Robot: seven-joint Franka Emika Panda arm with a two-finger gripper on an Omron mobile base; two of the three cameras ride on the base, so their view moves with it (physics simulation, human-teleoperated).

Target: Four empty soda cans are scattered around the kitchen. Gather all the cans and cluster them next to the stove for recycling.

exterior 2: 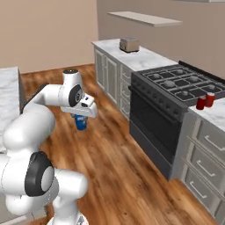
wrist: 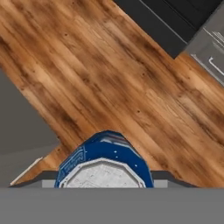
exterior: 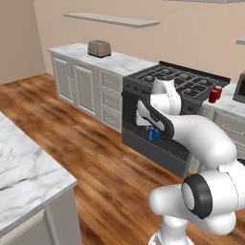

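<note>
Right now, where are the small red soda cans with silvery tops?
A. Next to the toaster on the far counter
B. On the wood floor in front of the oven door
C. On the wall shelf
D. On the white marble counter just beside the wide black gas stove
D: two red soda cans stand on the white marble counter right beside the black gas stove, while the gripper holds a blue soda can above the floor.

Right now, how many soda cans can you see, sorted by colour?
Blue soda cans: 1, the blue can held in the shut jaws above the wood floor.
Red soda cans: 2, one red can and a second red can side by side on the counter right beside the stove.
Total: 3
</note>
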